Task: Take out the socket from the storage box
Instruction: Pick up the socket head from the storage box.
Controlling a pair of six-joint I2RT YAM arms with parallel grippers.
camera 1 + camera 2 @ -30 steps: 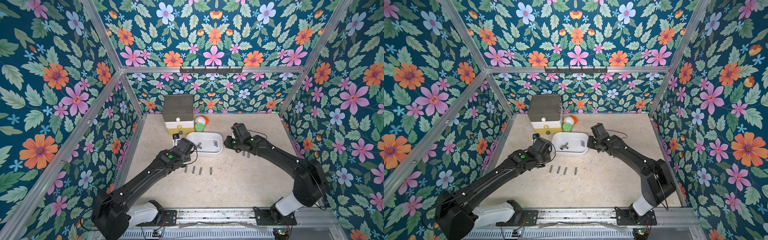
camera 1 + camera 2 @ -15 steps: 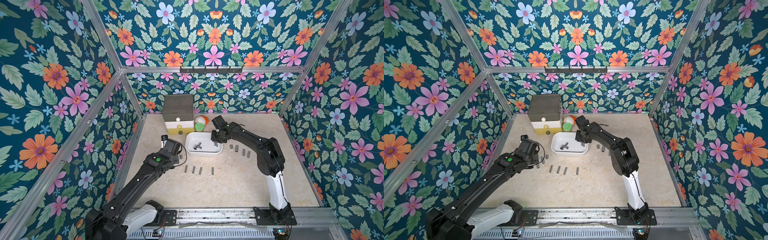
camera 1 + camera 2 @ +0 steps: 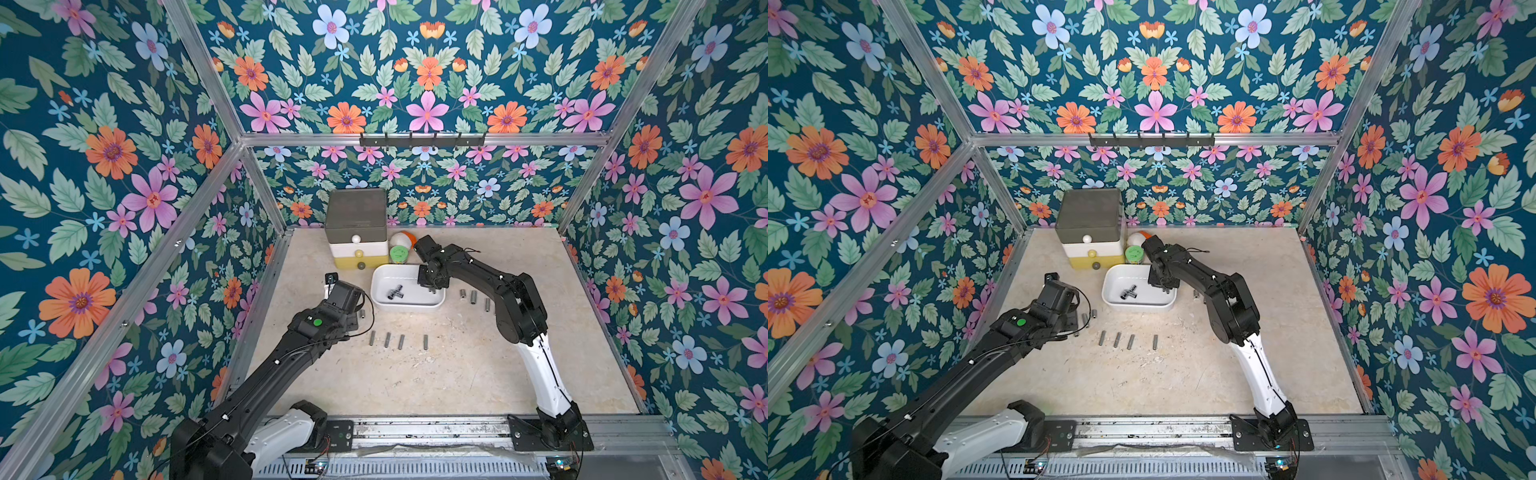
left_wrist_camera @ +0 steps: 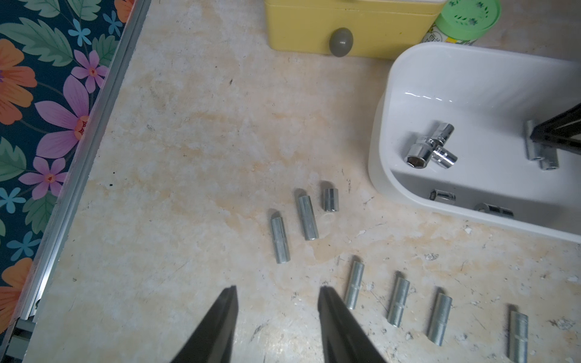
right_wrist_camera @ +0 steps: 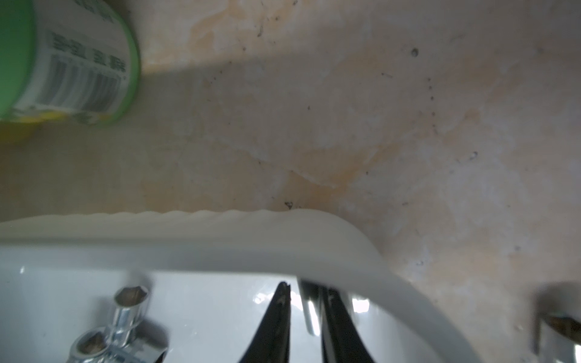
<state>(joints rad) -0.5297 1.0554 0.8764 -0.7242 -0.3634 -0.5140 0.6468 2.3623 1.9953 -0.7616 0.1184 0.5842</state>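
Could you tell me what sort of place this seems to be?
Probably a robot lab test cell rather than a home: flower-print panels in an aluminium frame enclose a beige tabletop, and the left arm and right arm are mounted on a metal rail along its front.

White storage box (image 3: 409,305); chrome sockets (image 3: 395,292) inside

I work on a beige, stained table (image 3: 457,374). At the back of it stand the drawer tower (image 3: 356,232) and, just beside it, a green-lidded can (image 3: 400,252). The storage box (image 3: 409,306) sits just before them. Loose sockets rest on the bare top: four in a row (image 3: 401,341) before the box, four (image 3: 473,296) at its right, and three (image 4: 308,217) on my left side.
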